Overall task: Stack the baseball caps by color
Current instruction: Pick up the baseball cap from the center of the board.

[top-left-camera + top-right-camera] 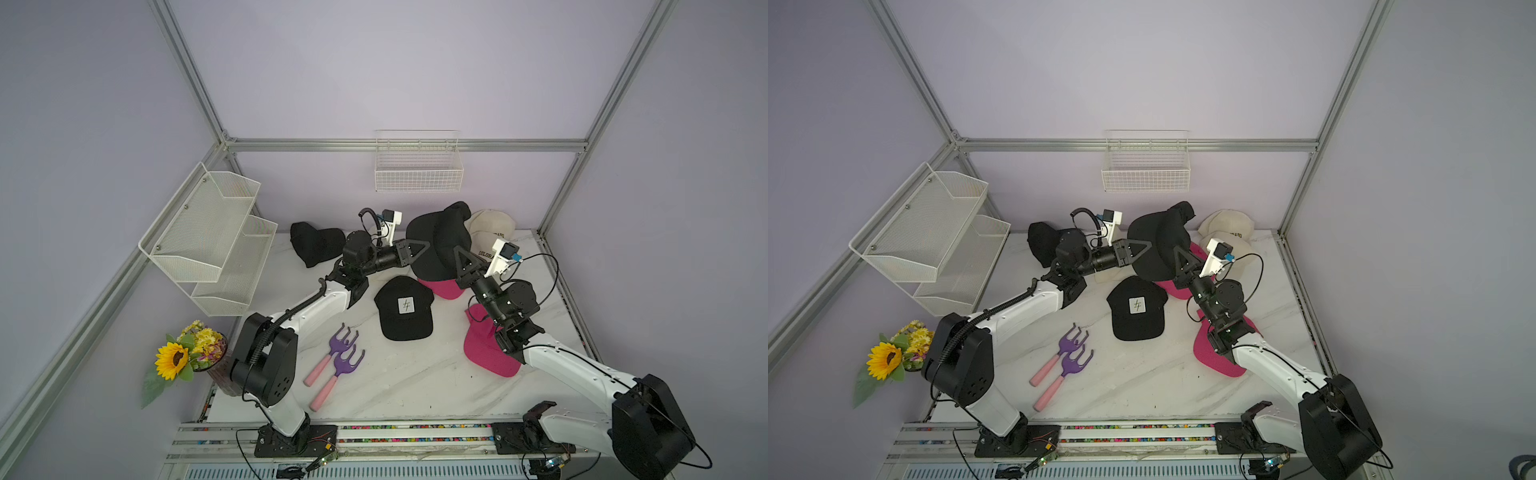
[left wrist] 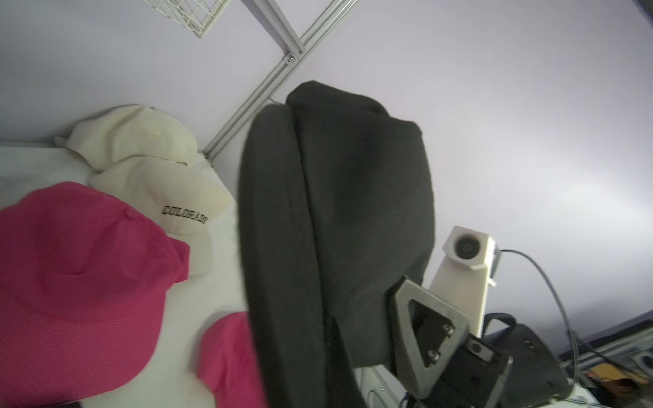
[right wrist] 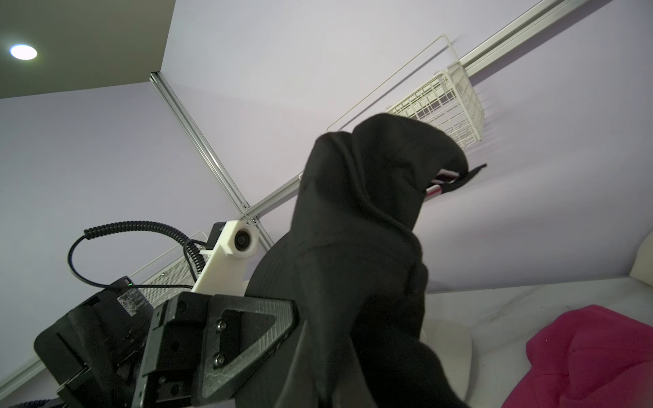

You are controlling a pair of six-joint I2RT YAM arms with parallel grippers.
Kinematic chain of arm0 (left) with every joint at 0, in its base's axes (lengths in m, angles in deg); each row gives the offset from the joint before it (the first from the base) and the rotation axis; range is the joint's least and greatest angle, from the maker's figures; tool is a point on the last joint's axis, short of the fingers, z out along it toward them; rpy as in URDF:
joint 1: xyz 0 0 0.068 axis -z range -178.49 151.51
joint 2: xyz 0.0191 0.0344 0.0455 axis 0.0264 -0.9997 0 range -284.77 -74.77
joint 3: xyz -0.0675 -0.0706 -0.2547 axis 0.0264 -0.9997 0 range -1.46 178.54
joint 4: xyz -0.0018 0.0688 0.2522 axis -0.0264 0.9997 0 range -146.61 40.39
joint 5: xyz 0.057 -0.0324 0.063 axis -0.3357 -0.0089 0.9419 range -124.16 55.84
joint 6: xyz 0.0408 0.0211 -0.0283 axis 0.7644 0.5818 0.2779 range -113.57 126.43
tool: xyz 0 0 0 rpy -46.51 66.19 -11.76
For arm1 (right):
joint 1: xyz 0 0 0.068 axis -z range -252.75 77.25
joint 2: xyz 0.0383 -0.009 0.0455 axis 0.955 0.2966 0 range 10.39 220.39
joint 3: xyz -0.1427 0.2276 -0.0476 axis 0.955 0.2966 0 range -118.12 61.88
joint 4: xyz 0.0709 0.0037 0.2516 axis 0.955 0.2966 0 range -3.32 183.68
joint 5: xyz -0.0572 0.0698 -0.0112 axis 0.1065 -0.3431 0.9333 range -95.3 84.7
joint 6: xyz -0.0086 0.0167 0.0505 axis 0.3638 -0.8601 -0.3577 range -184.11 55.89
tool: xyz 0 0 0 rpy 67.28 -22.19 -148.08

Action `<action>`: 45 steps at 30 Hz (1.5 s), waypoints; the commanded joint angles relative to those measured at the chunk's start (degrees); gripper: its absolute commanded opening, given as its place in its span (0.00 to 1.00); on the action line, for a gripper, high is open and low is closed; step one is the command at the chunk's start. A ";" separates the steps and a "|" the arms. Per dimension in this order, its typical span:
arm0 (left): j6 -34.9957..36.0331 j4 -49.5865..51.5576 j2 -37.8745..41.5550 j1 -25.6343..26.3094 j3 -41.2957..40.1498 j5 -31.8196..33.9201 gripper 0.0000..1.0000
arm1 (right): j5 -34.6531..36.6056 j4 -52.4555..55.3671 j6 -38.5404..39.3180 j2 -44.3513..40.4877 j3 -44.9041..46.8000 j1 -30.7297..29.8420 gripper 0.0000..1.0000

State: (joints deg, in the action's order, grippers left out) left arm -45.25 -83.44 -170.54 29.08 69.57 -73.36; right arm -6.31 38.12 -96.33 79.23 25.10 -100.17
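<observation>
Two robot arms hold a black cap (image 1: 438, 235) in the air over the far side of a marble-patterned table (image 1: 415, 386). The left end effector (image 1: 424, 246) is closed on the brim edge. The right end effector (image 1: 458, 252) is clamped on the opposite side. A pink cap (image 1: 445, 289) lies on the table below the held one. A second pink cap (image 1: 486, 353) lies partly under the right arm. A patched black cap (image 1: 405, 309) with a white square on its front sits mid-table, and a third black cap (image 1: 316, 247) sits at the back left. Two overlapping cream caps (image 1: 490, 220) lettered "COLORADO" fill the back right corner. Two purple garden forks (image 1: 338, 361) with pink handles lie near the front left.
</observation>
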 commanded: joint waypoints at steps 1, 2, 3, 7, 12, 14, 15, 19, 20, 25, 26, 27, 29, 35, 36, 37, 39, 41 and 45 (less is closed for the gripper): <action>4.21 3.60 1.12 -0.24 1.37 1.39 0.00 | -4.40 -3.54 -0.99 -2.35 0.35 -0.35 0.00; 4.48 3.38 1.44 -0.24 1.06 1.36 0.00 | -4.73 -3.35 -1.07 -2.32 0.29 -0.35 0.00; 4.48 3.15 1.64 -0.24 0.81 1.29 0.00 | -5.08 -3.27 -1.14 -2.22 0.34 -0.36 0.00; 5.13 4.55 1.89 -0.19 0.89 1.04 0.00 | -5.41 -3.30 -1.84 -1.95 0.56 -0.27 0.00; 10.53 13.30 2.25 -0.24 4.08 2.34 0.00 | -5.22 -3.34 -3.06 -1.96 1.03 0.29 0.02; 10.89 12.35 2.17 -0.41 3.51 1.89 0.00 | -5.77 -3.39 -3.40 -2.29 1.11 0.83 0.07; 10.75 12.03 1.90 -0.57 3.47 1.46 0.00 | -6.24 -3.39 -3.54 -2.38 1.21 1.25 0.09; 8.89 10.14 0.63 -2.10 3.42 -1.08 0.00 | -10.14 -3.22 -4.35 -4.24 2.47 5.06 0.43; 8.79 10.00 0.58 -2.71 3.42 -1.79 0.00 | -11.58 -3.29 -4.51 -5.31 3.19 6.78 0.54; 10.13 10.86 1.11 -4.87 3.92 -4.21 0.00 | -16.52 -2.58 -3.11 -10.66 5.92 12.63 0.97; 10.98 11.98 1.19 -5.06 4.23 -4.28 0.00 | -16.93 -2.30 -3.02 -11.52 6.41 13.41 0.97; 11.92 13.36 1.20 -5.16 4.68 -4.22 0.00 | -17.63 -2.01 -3.02 -12.23 6.58 14.20 0.97; 14.13 16.58 0.89 -5.30 6.23 -5.01 0.00 | -20.59 -1.85 -3.27 -13.16 6.76 15.92 0.97; 16.13 21.74 1.16 -7.30 10.61 -14.64 0.00 | -35.86 -2.74 -6.26 -12.46 4.53 20.79 0.97; 16.99 23.29 1.57 -7.48 11.01 -15.10 0.00 | -37.76 -3.05 -6.71 -12.49 4.06 21.12 0.97; 17.99 24.99 1.97 -7.77 11.39 -15.82 0.00 | -39.43 -3.64 -7.28 -12.46 3.67 21.36 0.97; 17.90 26.21 2.40 -8.47 11.52 -16.60 0.00 | -41.21 -5.13 -9.01 -12.33 3.15 21.67 0.97; 15.51 24.18 2.82 -9.19 10.72 -17.74 0.00 | -40.47 -6.42 -11.43 -12.13 2.94 21.92 0.97; 10.97 17.93 4.37 -9.77 8.72 -19.18 0.00 | -37.07 -8.62 -16.09 -11.02 3.10 22.83 0.97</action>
State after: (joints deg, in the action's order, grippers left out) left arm -31.98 -59.61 -170.34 19.79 78.57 -88.90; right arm -43.71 32.81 -107.81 67.34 29.39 -78.13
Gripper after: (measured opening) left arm 0.062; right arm 0.973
